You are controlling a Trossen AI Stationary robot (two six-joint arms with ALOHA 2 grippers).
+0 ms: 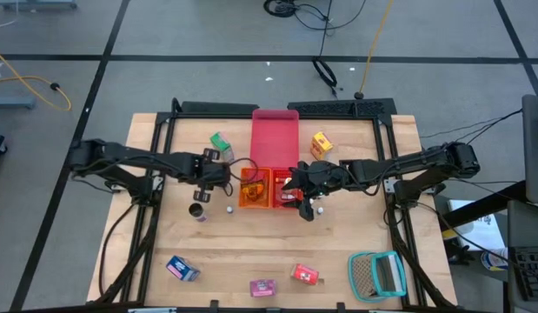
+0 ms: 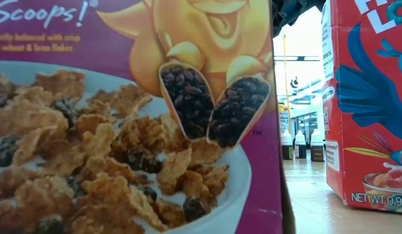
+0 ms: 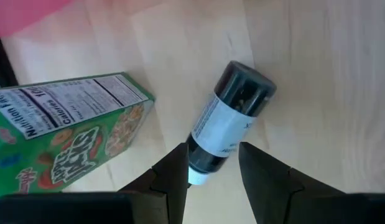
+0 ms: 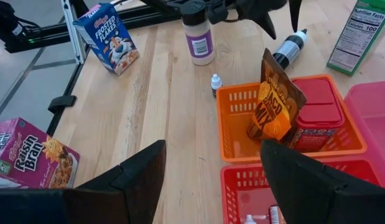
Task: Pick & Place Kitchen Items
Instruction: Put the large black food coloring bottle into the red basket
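The kitchen items lie scattered on the wooden table. My left gripper (image 1: pixel 212 174) (image 3: pixel 212 149) is left of the orange tray (image 1: pixel 255 193) and part open above a dark bottle with a white label (image 3: pixel 226 121) (image 4: pixel 289 50). A green box (image 3: pixel 68 134) lies beside it. My right gripper (image 1: pixel 302 193) (image 4: pixel 211 186) hangs open above the red tray (image 4: pixel 242 186), holding nothing. The orange tray holds a brown pouch (image 4: pixel 276 102) and a red box (image 4: pixel 316 121). My left gripper has its two fingers open above the bottle's narrow cap end (image 3: pixel 201 165), coming steeply from above. The bottle lies on its side on the table below the fingers.
A white jar with a dark lid (image 4: pixel 198 37) and a tiny bottle (image 4: pixel 215 84) stand near the orange tray. A pink tray (image 1: pixel 275 139) and yellow box (image 1: pixel 321 143) lie farther back. Blue (image 1: pixel 182 268), pink (image 1: pixel 262 287) and red (image 1: pixel 305 275) boxes and a teal basket (image 1: pixel 377 274) line the near edge.
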